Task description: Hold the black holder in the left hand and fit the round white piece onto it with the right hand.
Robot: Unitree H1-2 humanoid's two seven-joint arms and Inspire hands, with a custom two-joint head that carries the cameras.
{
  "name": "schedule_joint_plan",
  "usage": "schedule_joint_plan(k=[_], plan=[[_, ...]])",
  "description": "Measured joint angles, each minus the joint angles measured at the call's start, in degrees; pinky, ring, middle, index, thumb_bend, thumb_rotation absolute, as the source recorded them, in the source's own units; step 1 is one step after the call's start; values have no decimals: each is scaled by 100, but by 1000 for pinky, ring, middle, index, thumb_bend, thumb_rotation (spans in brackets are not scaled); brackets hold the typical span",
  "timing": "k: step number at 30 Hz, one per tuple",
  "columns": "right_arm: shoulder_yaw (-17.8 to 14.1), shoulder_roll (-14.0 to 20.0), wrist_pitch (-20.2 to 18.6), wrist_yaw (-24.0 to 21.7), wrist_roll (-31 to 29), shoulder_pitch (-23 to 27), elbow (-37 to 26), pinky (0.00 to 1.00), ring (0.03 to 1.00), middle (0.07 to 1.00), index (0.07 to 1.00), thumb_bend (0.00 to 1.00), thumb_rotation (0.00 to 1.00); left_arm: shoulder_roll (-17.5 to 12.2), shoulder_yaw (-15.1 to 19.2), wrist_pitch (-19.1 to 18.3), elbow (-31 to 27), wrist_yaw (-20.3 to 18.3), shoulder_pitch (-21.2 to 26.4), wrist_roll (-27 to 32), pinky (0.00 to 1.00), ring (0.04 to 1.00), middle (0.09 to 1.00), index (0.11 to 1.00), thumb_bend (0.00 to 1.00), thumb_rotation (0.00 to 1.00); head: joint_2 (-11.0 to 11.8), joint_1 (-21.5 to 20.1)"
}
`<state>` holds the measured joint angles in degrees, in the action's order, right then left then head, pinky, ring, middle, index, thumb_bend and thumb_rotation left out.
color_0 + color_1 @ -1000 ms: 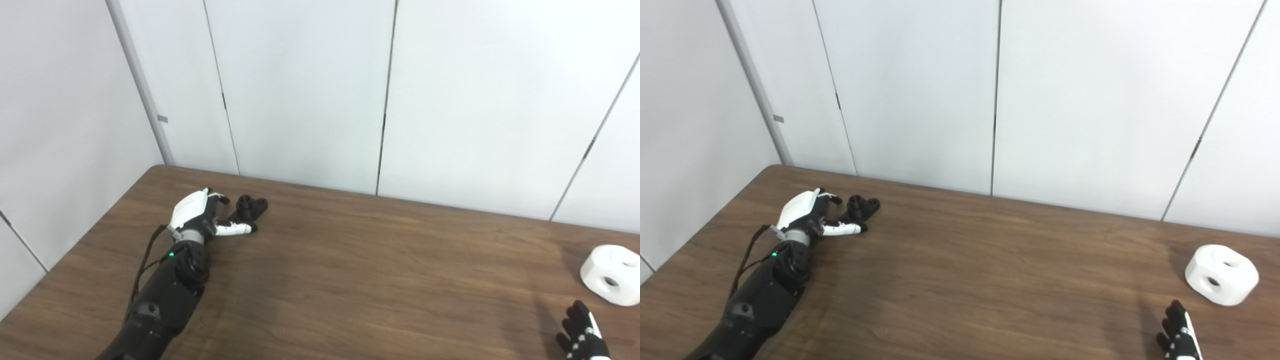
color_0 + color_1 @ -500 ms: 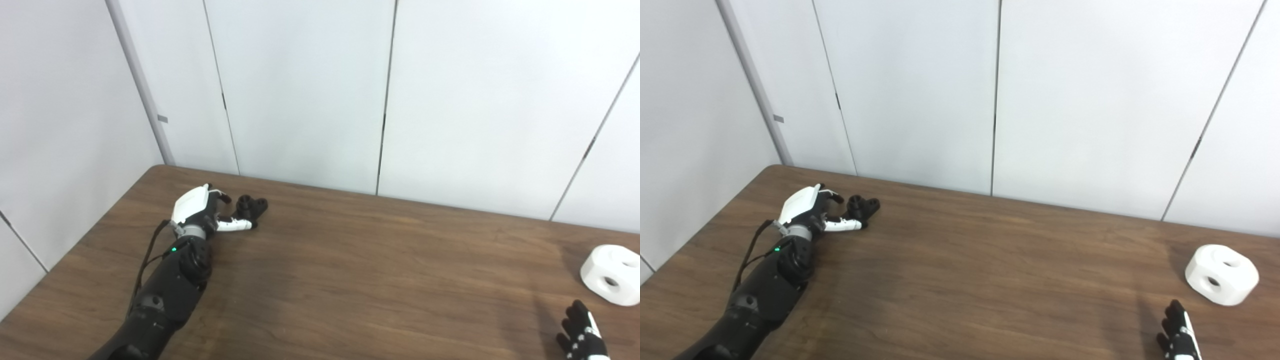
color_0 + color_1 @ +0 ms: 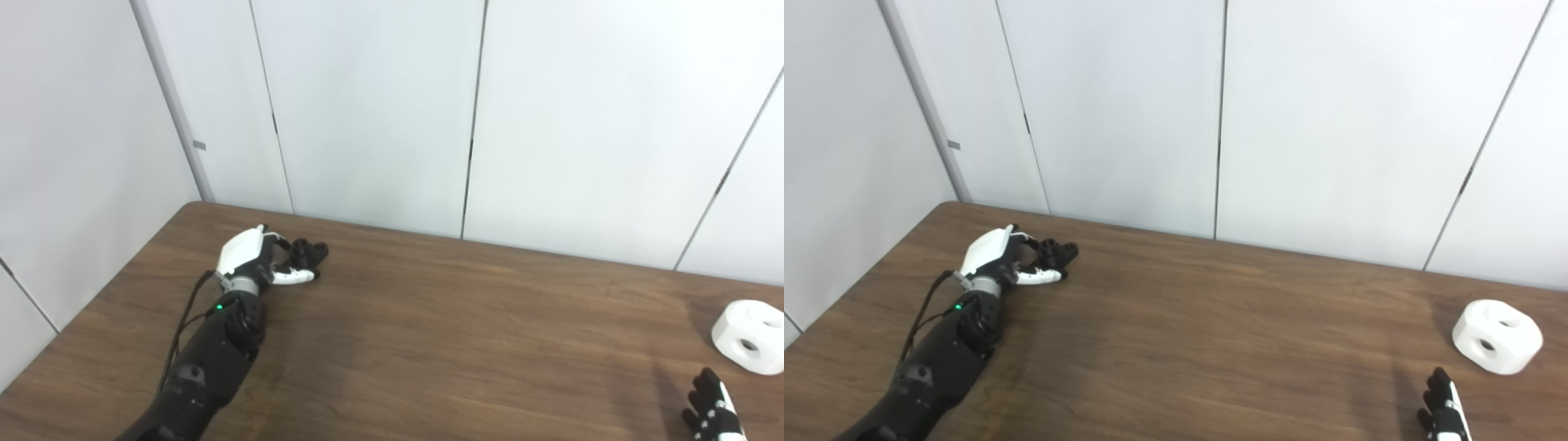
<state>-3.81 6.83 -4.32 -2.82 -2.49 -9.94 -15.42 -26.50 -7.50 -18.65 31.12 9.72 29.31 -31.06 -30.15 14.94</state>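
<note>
Black holder lies on the surface, left of frame; round white piece far right, well apart, neither lifted yet. Left hand reaches in low, fingers spread around the holder's near side, apparently for pickup; nothing gripped. Right hand at lower right edge, fingers apart, empty, waiting.

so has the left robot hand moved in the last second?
Yes. The left robot hand has moved forward toward the black holder, which has stayed put on the table.

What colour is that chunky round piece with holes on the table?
White, with dark holes; the right eye view shows it whole.
</note>
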Motion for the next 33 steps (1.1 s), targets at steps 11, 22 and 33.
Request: schedule_joint_plan(k=[11, 22, 33], plan=[[-1, -2, 0, 6, -25, 1, 0, 1000, 1000, 1000, 1000, 544, 1000, 90, -13, -2, -214, 197, -168, -61, 1000, 1000, 974, 727, 932, 302, -17, 9], [-3, 3, -14, 5, -56, 2, -4, 1000, 1000, 1000, 1000, 533, 1000, 100, -12, -80, -239, 211, -180, -85, 1000, 1000, 966, 722, 923, 292, -35, 35], [-7, 4, -39, 5, -54, -2, -23, 1000, 1000, 1000, 1000, 536, 1000, 100, -6, -162, -261, 231, -182, -90, 1000, 1000, 956, 717, 933, 305, -88, 70]])
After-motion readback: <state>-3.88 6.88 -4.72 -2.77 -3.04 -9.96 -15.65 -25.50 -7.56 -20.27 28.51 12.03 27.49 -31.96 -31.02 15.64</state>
